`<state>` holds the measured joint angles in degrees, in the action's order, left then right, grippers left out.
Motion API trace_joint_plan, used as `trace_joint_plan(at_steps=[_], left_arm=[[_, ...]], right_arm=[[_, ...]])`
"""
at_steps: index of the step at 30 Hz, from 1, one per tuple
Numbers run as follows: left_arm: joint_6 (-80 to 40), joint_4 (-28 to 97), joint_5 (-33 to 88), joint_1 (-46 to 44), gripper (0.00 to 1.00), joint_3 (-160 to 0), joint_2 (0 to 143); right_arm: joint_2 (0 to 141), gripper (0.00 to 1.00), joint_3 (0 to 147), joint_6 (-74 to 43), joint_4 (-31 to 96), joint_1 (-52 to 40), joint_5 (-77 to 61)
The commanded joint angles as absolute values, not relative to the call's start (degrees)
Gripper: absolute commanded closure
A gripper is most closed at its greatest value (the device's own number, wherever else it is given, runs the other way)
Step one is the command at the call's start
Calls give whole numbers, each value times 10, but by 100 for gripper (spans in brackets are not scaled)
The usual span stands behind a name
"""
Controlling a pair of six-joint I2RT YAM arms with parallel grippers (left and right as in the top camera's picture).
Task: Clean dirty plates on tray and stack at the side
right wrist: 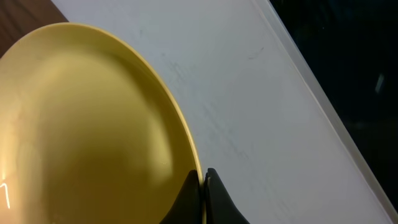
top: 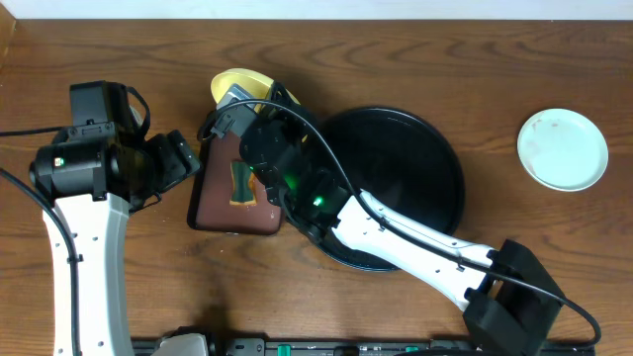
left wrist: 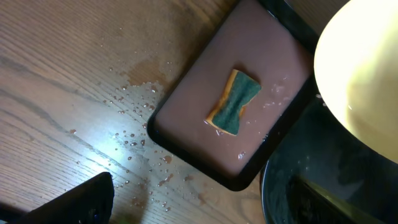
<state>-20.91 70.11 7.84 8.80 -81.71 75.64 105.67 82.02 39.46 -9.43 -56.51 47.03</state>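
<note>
My right gripper is shut on the rim of the pale yellow plate and holds it tilted on edge. From overhead, that plate hangs above the far end of the brown tray, beyond the left side of the black tray. The right gripper reaches in from the lower right, across the black tray. A pale mint-blue plate with a faint smear lies on the table at far right. My left gripper stands open over wet wood left of the brown tray, holding nothing. Its wrist view shows the yellow plate at right.
A small rectangular dark brown tray lies left of the black tray, with a green and yellow sponge on it. In the left wrist view the sponge lies mid-tray. Water drops spot the wood beside it.
</note>
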Motion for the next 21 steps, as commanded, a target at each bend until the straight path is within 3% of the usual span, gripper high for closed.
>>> trace_joint_plan(at_steps=[1, 10, 12, 16, 19, 21], left_arm=[[-204, 703, 84, 90, 11, -827, 756], [-204, 703, 84, 90, 11, -827, 756], [-204, 703, 84, 90, 11, -827, 756], [-204, 703, 84, 90, 11, -827, 756], [-204, 703, 84, 90, 11, -827, 756], [-204, 703, 84, 90, 11, -827, 756]], right_arm=[[1036, 99, 832, 400, -99, -575, 480], [1036, 99, 832, 434, -101, -581, 492], [1036, 99, 832, 381, -119, -572, 504], [1036, 99, 831, 426, -74, -588, 461], [1037, 99, 832, 368, -69, -585, 472], [1037, 99, 832, 395, -39, -592, 449]])
